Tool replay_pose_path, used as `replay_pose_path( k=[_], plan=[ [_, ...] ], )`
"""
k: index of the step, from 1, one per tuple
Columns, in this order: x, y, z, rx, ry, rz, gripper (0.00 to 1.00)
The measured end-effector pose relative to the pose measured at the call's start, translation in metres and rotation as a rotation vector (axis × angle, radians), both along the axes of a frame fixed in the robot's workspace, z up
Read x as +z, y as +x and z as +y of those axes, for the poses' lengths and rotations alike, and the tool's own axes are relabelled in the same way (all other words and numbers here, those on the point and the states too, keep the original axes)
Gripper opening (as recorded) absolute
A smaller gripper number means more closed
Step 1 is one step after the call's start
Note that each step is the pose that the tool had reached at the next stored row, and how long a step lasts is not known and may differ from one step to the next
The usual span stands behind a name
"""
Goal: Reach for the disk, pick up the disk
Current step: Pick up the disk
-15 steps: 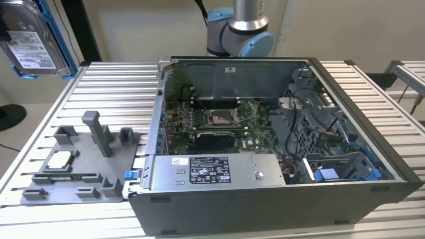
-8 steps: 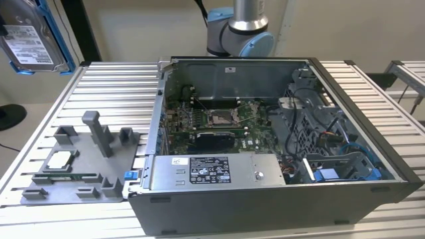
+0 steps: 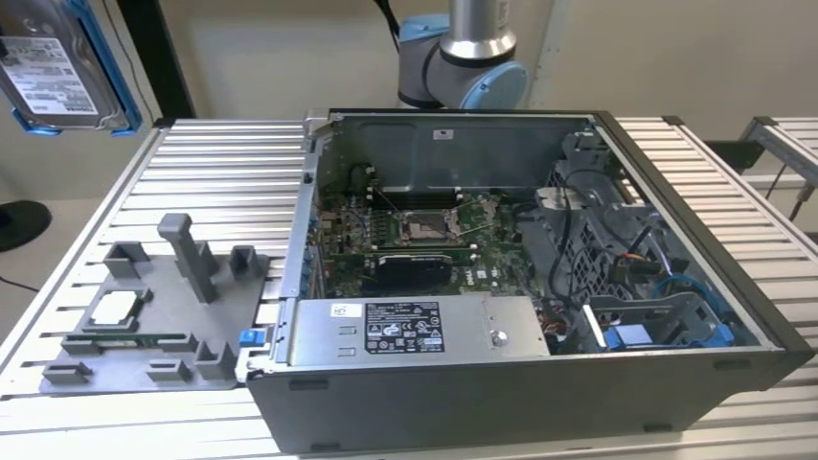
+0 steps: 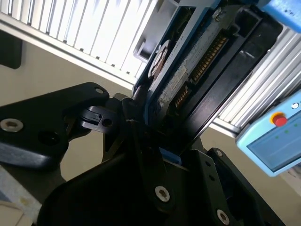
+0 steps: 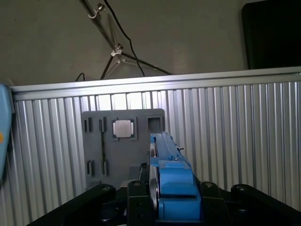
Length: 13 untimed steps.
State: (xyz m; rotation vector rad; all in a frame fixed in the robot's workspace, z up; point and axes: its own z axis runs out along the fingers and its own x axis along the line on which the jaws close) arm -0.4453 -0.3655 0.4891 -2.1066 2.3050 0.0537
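Gripper (image 5: pixel 173 192) fingers, black and blocky with silver screw heads, were clenched around the disk (image 5: pixel 171 165), which stood edge-on between them in both wrist views. In the second wrist view the gripper (image 4: pixel 160 141) pinched the lower end of the disk (image 4: pixel 188 70), whose blue plastic frame, grey metal side and row of gold connector pins ran up and away from the fingers. In the exterior view the disk (image 3: pixel 57 67) hung high at the exterior view's left, well above the table (image 3: pixel 217 182) and touching nothing on it, its white printed label facing the camera inside the blue frame. Behind the computer case (image 3: pixel 537 402), the arm (image 3: pixel 466 48) showed a silver tube rising from a grey joint with pale blue caps. The table was made of ribbed, shiny metal slats. The case lay open on it, dark grey, with a green board, tangled cables and a silver box (image 3: pixel 409 331) bearing a label inside. Just beside the case, toward the exterior view's left, sat a matt grey plastic tray (image 3: pixel 153 374) with upright posts and slots, and a small square silver chip (image 3: pixel 113 309) lay in one of its pockets. A pale blue handset (image 4: pixel 273 141) with a red button appeared in the second wrist view.
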Motion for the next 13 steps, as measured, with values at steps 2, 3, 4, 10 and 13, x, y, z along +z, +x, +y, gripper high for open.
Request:
replay_pose_path(
  k=[2,3,4,10,13],
  plan=[
    [0.0000,0.0000,0.0000,0.000,0.0001,-0.0001,0.00],
    [-0.0001,0.0000,0.0000,0.000,0.0002,-0.0002,0.00],
    [-0.0001,0.0000,0.0000,0.000,0.0002,-0.0002,0.00],
    [0.0000,0.0030,0.0001,0.000,0.0002,-0.0001,0.00],
    [0.0000,0.0082,0.0000,0.000,0.0001,0.0000,0.00]
  ],
)
